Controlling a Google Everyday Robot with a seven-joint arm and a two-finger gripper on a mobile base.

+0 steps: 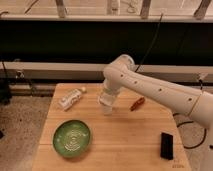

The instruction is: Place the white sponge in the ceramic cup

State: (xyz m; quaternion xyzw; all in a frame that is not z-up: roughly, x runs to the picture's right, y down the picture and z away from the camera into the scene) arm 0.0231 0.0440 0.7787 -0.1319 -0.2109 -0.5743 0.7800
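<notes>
Item 1, the tool (107, 105): carried at the end of the white arm (150, 85), it hung low over the middle of the wooden desk (125, 145), pointing down. A pale shape merged with it at the tip; whether that was one of the items or part of the tool could not be told, and how far the tool stood open could not be told either.

Item 2, the white sponge: not separately identifiable anywhere on the desk. Whether it was at the tool's tip could not be told.

Item 3, the ceramic cup: not separately identifiable either; whether it was the pale shape at the tool's tip could not be told.

Item 4, a white bottle (71, 98): lay on its side near the desk's far left corner, well apart from the tool.

Item 5, a green bowl (72, 138): sat at the near left, empty as far as could be seen.

Item 6, a reddish-brown object (137, 103): lay just right of the tool.

Item 7, a black block (166, 145): stood near the right edge.

Step in hand, by judgement: releasing. The next move called for finishing the release and drawing the tool away.

Writing: no brand, label or lettering was legible on any item.
</notes>
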